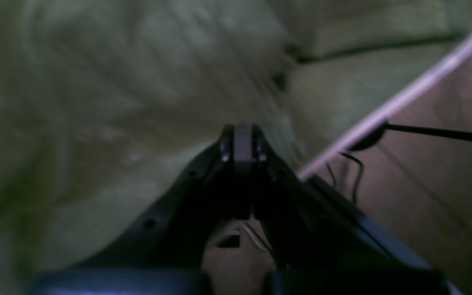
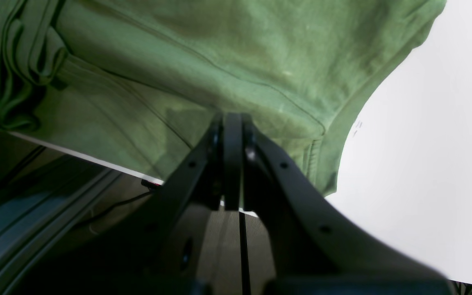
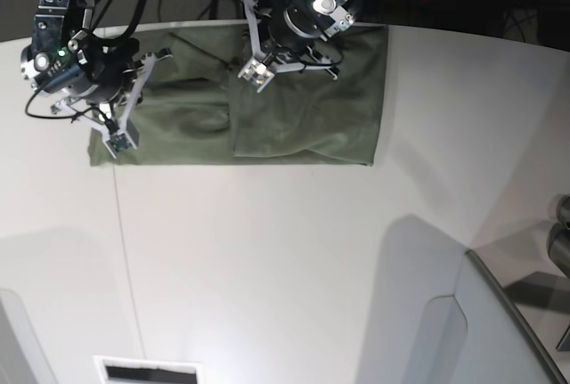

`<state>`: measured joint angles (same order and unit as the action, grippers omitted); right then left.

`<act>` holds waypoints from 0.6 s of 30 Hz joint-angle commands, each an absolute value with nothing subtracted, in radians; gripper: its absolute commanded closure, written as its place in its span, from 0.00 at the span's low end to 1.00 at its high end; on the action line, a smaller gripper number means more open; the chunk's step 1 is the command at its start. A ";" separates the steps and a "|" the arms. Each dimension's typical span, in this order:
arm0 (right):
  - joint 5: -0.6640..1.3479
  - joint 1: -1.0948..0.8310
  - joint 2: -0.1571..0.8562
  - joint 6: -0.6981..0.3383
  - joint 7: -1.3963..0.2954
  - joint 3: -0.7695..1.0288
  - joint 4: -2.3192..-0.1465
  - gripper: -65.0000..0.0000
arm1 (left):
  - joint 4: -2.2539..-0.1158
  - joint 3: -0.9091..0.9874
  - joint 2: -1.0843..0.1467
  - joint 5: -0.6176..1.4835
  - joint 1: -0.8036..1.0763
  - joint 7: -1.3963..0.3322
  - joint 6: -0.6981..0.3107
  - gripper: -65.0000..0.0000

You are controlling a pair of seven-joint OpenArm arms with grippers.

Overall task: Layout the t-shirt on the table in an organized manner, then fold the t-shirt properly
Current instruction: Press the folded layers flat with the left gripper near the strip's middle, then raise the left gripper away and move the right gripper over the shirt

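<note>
Claws (image 3: 117, 144) (image 3: 255, 72) shut above olive t-shirt (image 3: 303, 121), folded strip.

Left wrist view is smeared w/ blur: the t-shirt (image 1: 137, 82) reads as soft green streaks, no seams or collar to make out. Left end effector (image 1: 243, 141) tip hovers above the cloth; can't tell if fabric is pinched. Right end effector (image 2: 232, 135) same story, tip visible above the cloth. From the base view, shirt's far edge is hidden behind both arms, upper arms cut off at top. Neck label too small to tell.
</note>
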<state>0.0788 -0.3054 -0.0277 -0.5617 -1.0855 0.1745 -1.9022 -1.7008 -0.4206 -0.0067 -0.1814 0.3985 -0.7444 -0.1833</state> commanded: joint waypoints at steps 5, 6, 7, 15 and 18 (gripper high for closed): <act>0.085 -0.298 -0.021 -0.565 -1.076 0.147 -1.917 1.00 | -1.819 -0.412 -0.004 -0.176 0.420 -0.725 -0.183 1.00; 0.085 -0.297 -0.019 -0.565 -1.076 0.122 -1.920 1.00 | -1.844 -0.407 -0.016 -0.176 0.430 -0.725 -0.183 1.00; 0.085 -0.294 -0.019 -0.565 -1.076 0.096 -1.922 1.00 | -1.865 -0.394 -0.039 -0.176 0.443 -0.725 -0.183 1.00; 0.085 -0.150 -0.093 -0.561 -1.178 -0.099 -1.917 0.76 | -1.894 -0.102 -0.131 -0.102 0.596 -0.654 -0.183 1.00; 0.085 -0.079 -0.117 -0.561 -1.199 -0.151 -1.899 0.49 | -1.893 0.074 -0.166 0.051 0.656 -0.549 -0.185 1.00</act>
